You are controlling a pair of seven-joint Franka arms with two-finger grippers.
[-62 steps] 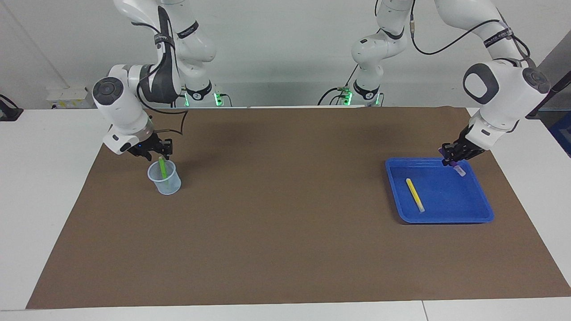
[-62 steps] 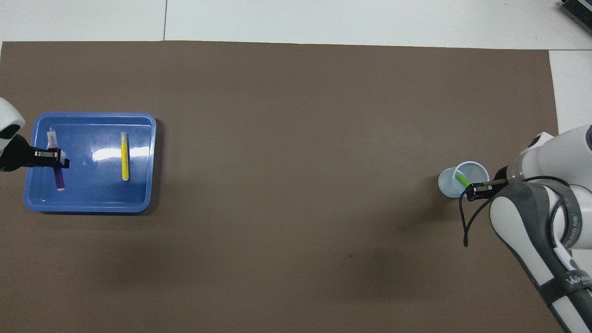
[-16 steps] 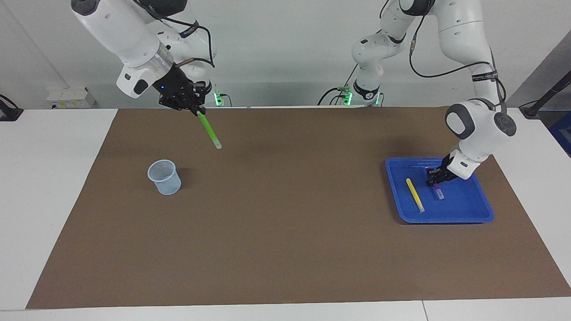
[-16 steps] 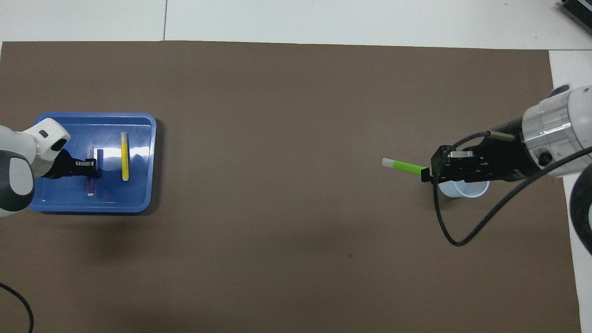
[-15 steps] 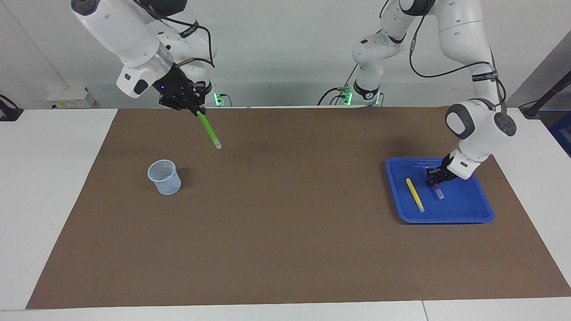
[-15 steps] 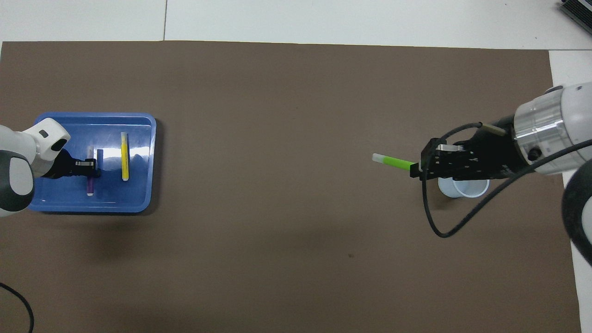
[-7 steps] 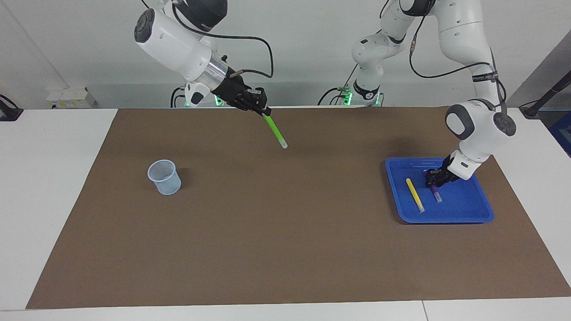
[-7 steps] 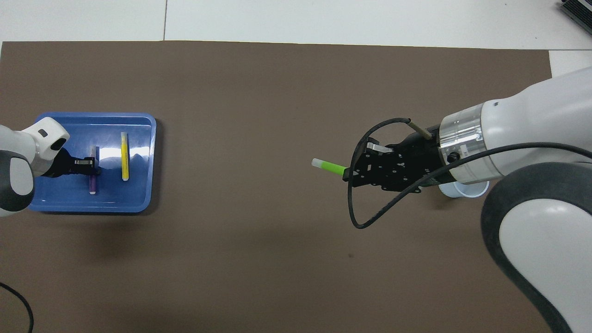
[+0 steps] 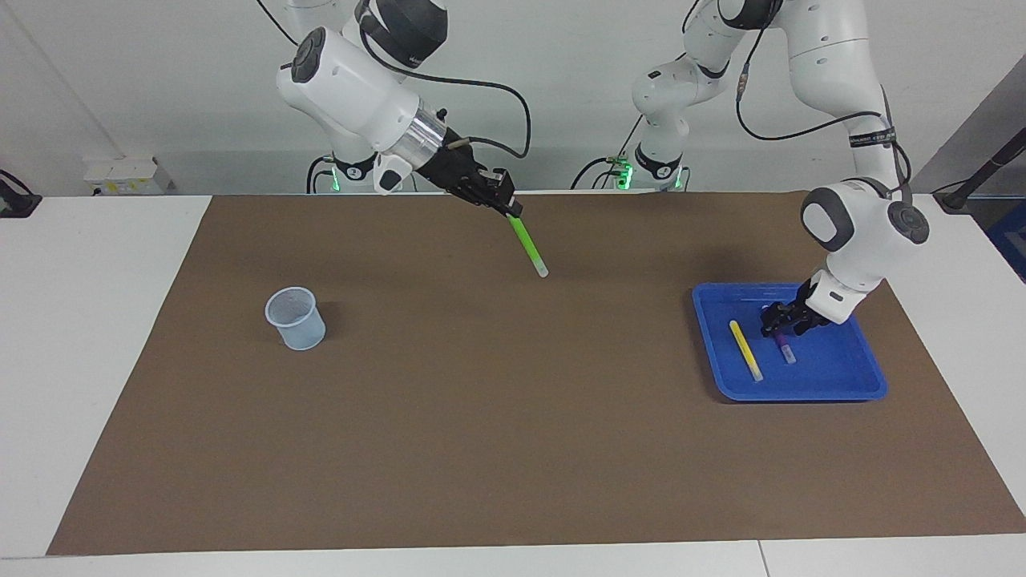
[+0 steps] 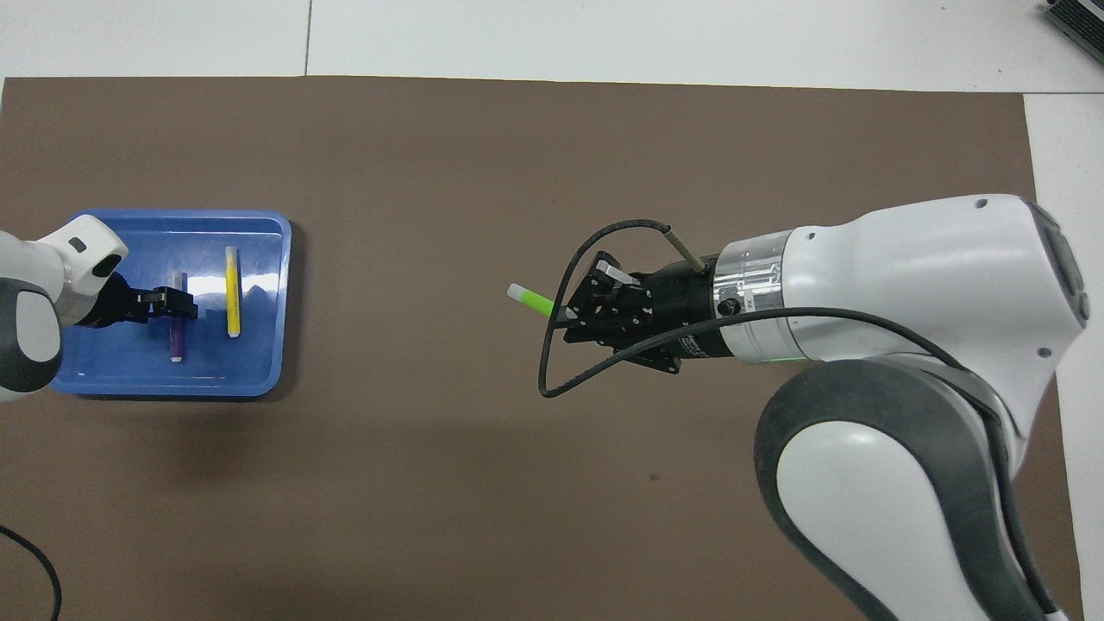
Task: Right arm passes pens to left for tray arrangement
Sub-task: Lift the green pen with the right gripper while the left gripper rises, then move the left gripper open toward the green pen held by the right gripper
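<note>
1. I see a ribbed pale cup (image 9: 296,318) alone on the brown mat (image 9: 497,417).
2. Right claw (image 9: 510,207) clenched on the slim green pen (image 9: 528,245), over mid-mat.
3. Left claw (image 9: 781,324), released, sits over the purple pen (image 9: 782,346) beside the yellow pen (image 9: 745,350) in the glossy blue tray (image 9: 834,385).

No wording, brand or sign is legible anywhere in either view. A black band on the left arm (image 9: 871,138) carries pale lettering too small to make out, and the 2 arm bases (image 9: 350,171) show green lights.
</note>
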